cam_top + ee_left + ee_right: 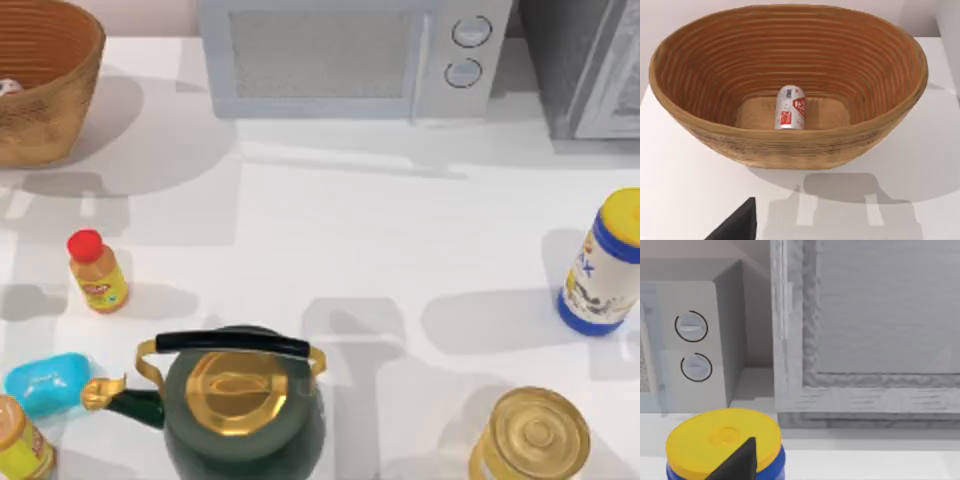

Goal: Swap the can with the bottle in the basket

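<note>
- the can [790,108] is lying on its side on the floor of the basket [790,145], at about 10 o'clock on the table [330,230], long axis running toward the left wrist camera.
- left arm looks way nearer to me; the bottle [97,272] stands at 8 o'clock.
- can't tell how far open either end effector is, or if it's holding anything.
- slim white can, red label.

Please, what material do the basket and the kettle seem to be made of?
The basket looks like woven wicker, orange-brown and matt: ridged coils ring its walls. The can lies inside it. The kettle looks like glossy dark green enamelled metal, judging by the soft sheen on its body; its lid and spout look like polished brass, though that may be only a gold finish.
</note>
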You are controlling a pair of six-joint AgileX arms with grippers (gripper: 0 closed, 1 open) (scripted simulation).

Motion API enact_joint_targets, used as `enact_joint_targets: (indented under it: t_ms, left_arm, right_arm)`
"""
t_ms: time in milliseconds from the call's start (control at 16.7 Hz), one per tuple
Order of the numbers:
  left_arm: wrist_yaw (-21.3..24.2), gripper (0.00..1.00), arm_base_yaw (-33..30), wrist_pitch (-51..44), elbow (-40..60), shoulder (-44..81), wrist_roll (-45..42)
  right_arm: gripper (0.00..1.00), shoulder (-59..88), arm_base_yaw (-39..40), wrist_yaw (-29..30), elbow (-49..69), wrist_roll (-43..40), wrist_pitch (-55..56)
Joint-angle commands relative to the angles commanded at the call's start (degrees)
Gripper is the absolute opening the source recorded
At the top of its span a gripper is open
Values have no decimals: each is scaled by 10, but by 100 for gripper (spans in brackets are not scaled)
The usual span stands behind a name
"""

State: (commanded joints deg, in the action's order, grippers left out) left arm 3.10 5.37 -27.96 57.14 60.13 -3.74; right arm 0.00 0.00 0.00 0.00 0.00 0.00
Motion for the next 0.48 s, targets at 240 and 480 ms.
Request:
enact_joint_targets:
  t_ms: [240, 480]
  left_arm:
    - [11, 100, 14, -111, 230, 242, -16]
    - [21, 100, 25, -217, 451, 473, -32]
  right_arm:
    - [100, 0, 0, 0, 0, 0, 0]
    - [100, 0, 0, 0, 0, 0, 0]
